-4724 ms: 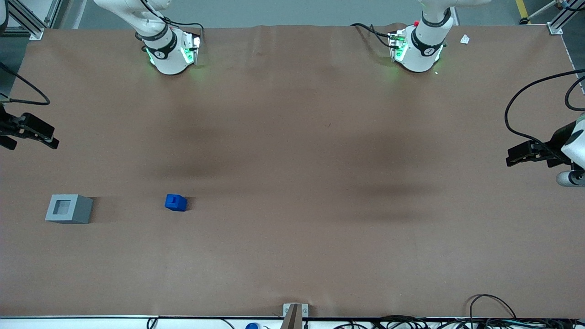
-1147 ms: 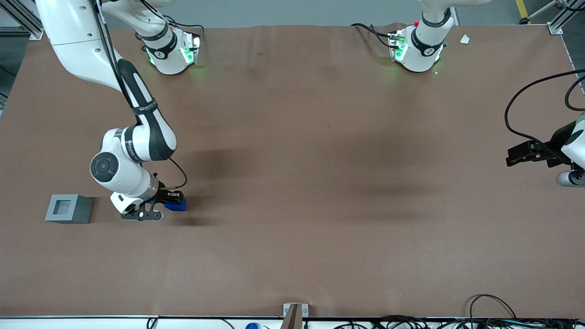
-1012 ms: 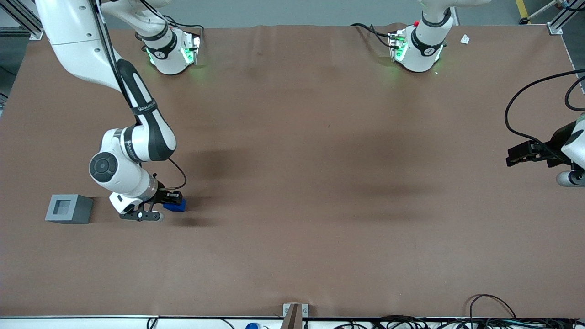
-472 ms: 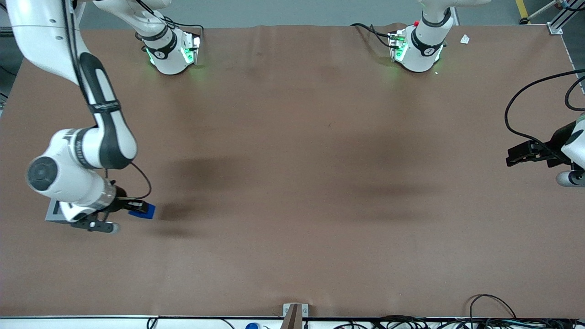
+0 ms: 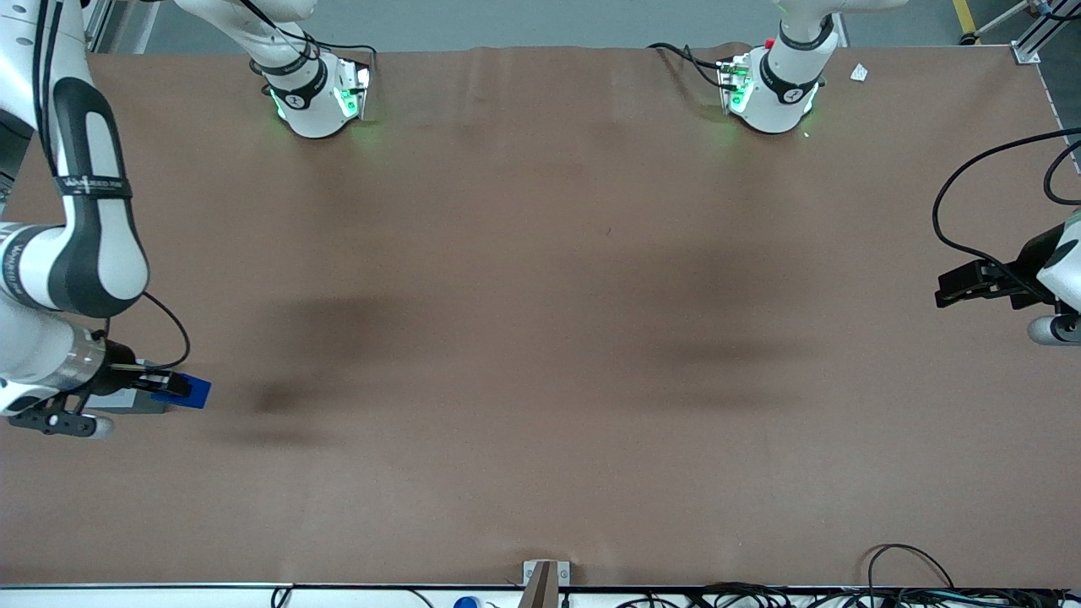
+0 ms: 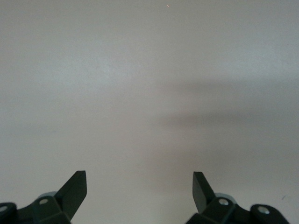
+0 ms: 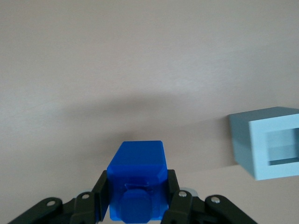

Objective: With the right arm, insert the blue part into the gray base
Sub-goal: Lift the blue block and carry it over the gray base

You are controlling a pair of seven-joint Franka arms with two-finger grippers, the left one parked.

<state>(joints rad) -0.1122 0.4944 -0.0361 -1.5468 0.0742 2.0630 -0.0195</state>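
Note:
My right arm's gripper (image 5: 173, 387) is shut on the blue part (image 5: 192, 392) and holds it above the table at the working arm's end. In the right wrist view the blue part (image 7: 138, 179) sits clamped between the two black fingers (image 7: 100, 191), its raised step facing the camera. The gray base (image 5: 133, 399) is mostly hidden under the wrist and gripper in the front view; only a gray strip shows beside the blue part. In the right wrist view the gray base (image 7: 266, 144) shows with its square recess, apart from the blue part and off to one side of it.
The brown table cover (image 5: 540, 338) stretches toward the parked arm's end. Both arm bases (image 5: 317, 93) stand at the edge farthest from the front camera. Cables (image 5: 912, 566) and a small bracket (image 5: 545, 574) lie at the nearest edge.
My gripper closed on the blue part, lifted it off the table and carried it sideways to the gray base, which the wrist now mostly covers in the front view.

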